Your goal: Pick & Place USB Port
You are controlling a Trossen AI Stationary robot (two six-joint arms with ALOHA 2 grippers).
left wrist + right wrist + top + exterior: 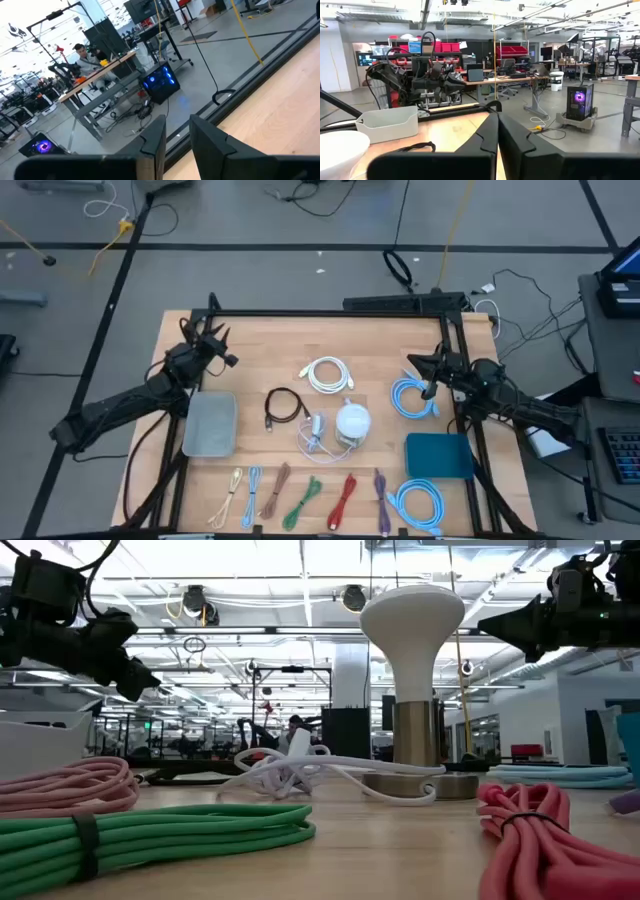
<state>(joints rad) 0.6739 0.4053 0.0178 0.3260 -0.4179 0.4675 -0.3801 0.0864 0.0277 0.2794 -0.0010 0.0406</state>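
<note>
The left pincer (pixel 222 348) hovers above the far left part of the wooden table (pixel 270 340), its two dark fingers (pixel 155 140) standing slightly apart with a narrow gap between them and nothing pinched. Just on the near side of this pincer lies a grey tray (pixel 210 424). The right pincer (pixel 428 370) hangs over the right side of the table with its fingers (pixel 487 137) pressed together and empty. Directly beneath and beside it lies a coiled light-blue cable (pixel 412 398), and nearer the front edge from it sits a teal tray (pixel 440 456).

The USB hub (pixel 316 427), a small white block with a thin white lead, lies between the two pincers, well apart from both, just beside a white lamp (pixel 352 422) with a rounded shade. A coiled white cable (pixel 328 375) lies on the far side of the hub, and a coiled black cable (pixel 284 407) lies toward the left pincer's side of it.

Along the front edge, well away from both pincers, lies a row of bundled cables, among them a green cable (pixel 302 502), a red cable (pixel 344 498) and another light-blue coil (pixel 415 504).

In the left wrist view a person (pixel 85 55) sits at a desk in the room beyond the table.
</note>
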